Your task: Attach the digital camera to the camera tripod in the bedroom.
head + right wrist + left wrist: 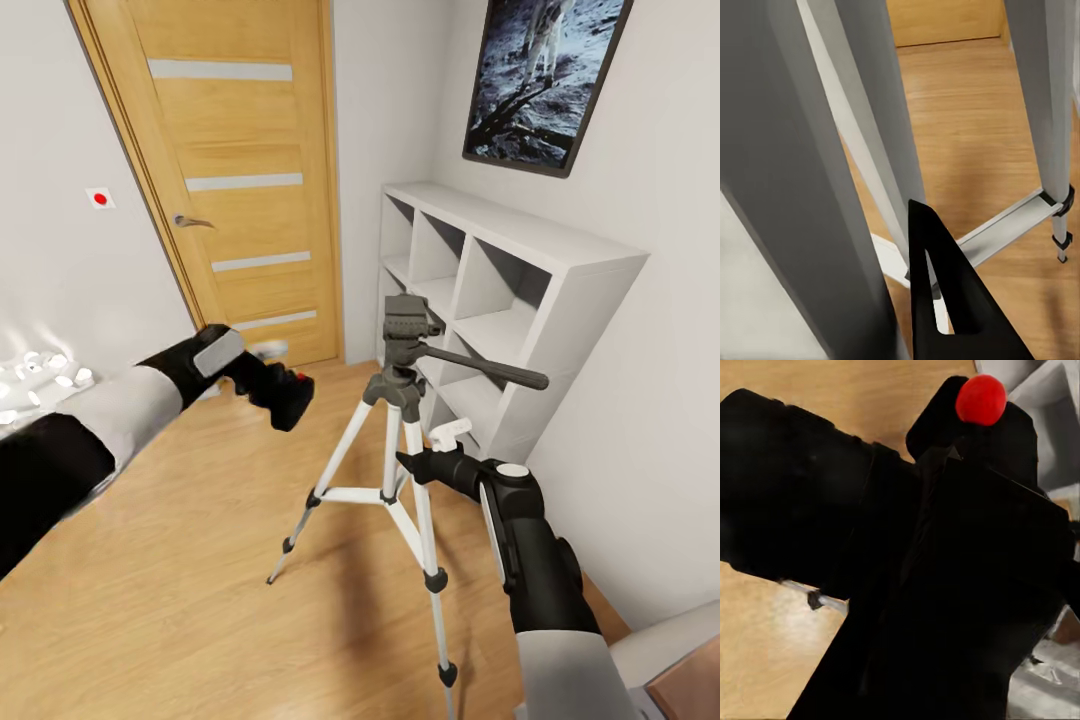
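Against the right wall, white cube shelf [500, 300], compartments bare; camera tripod [400, 440] stands on wood floor [180, 600] just before it. Left gripper [272, 385] clenched around digital camera [285, 392], raised left of tripod head, apart. Right gripper [420, 462] beside a tripod leg; jaw state unclear.

Matte-black digital camera [283, 393] with red dot, silver-white tripod [395, 470] legs, honey-wood door [235, 170], white shelf [500, 310].
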`<state>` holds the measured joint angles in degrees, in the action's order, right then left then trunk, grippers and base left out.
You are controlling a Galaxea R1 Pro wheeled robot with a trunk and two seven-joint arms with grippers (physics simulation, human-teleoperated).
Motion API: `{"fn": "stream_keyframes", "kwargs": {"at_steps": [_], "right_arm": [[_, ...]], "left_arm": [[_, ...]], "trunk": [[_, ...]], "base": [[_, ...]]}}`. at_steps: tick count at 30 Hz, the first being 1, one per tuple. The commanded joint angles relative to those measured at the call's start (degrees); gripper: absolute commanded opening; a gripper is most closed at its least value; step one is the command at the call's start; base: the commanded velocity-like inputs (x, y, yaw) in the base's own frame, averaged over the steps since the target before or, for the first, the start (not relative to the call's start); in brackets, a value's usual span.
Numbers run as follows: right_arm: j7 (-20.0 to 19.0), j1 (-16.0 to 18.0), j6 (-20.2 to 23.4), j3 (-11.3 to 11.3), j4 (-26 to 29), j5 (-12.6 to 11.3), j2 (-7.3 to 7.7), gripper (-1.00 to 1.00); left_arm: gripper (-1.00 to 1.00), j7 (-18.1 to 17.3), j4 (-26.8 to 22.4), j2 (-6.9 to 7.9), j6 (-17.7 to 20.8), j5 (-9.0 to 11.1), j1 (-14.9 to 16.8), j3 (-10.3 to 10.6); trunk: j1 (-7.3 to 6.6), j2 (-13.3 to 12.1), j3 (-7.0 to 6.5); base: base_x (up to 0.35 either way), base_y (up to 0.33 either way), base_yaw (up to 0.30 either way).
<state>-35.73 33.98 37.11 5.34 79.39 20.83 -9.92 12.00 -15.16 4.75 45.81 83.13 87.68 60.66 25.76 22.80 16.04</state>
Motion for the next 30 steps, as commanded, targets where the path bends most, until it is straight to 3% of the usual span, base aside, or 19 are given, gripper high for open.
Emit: {"fn": "stream_keyframes", "kwargs": {"at_steps": [1, 4, 5, 13, 14, 30], "right_arm": [[-0.7, 0.0, 0.4, 0.2, -3.8, 1.5, -0.08, -1.00], [-0.7, 0.0, 0.4, 0.2, -3.9, 1.5, -0.08, -1.00], [-0.7, 0.0, 0.4, 0.1, -3.9, 1.5, -0.08, -1.00], [-0.7, 0.0, 0.5, 0.1, -3.9, 1.5, -0.08, -1.00], [-0.7, 0.0, 0.5, 0.1, -3.9, 1.5, -0.08, -1.00], [-0.7, 0.0, 0.5, 0.1, -3.9, 1.5, -0.08, -1.00]], "left_arm": [[-1.00, 2.4, -0.9, -0.08, 0.6, 0.8, 8.8, 0.1], [-1.00, 11.0, -4.3, -1.05, 2.0, 1.0, 14.8, -0.1], [-1.00, 15.9, -6.8, -1.95, 2.5, 1.6, 17.7, -1.7], [-1.00, 23.6, -14.4, -3.11, 2.8, 2.3, 19.7, -11.2], [-1.00, 25.6, -18.6, -3.97, 3.0, 2.5, 19.9, -14.1], [-1.00, 26.2, -23.6, -4.99, 2.7, 3.9, 19.9, -14.8]], "trunk": [[0.03, 0.1, 0.11], [0.03, 0.1, 0.11], [0.03, 0.1, 0.11], [0.03, 0.1, 0.11], [0.03, 0.1, 0.11], [0.03, 0.1, 0.11]], "base": [[0.000, 0.000, 0.000], [0.000, 0.000, 0.000], [0.000, 0.000, 0.000], [0.000, 0.000, 0.000], [0.000, 0.000, 0.000], [0.000, 0.000, 0.000]]}}
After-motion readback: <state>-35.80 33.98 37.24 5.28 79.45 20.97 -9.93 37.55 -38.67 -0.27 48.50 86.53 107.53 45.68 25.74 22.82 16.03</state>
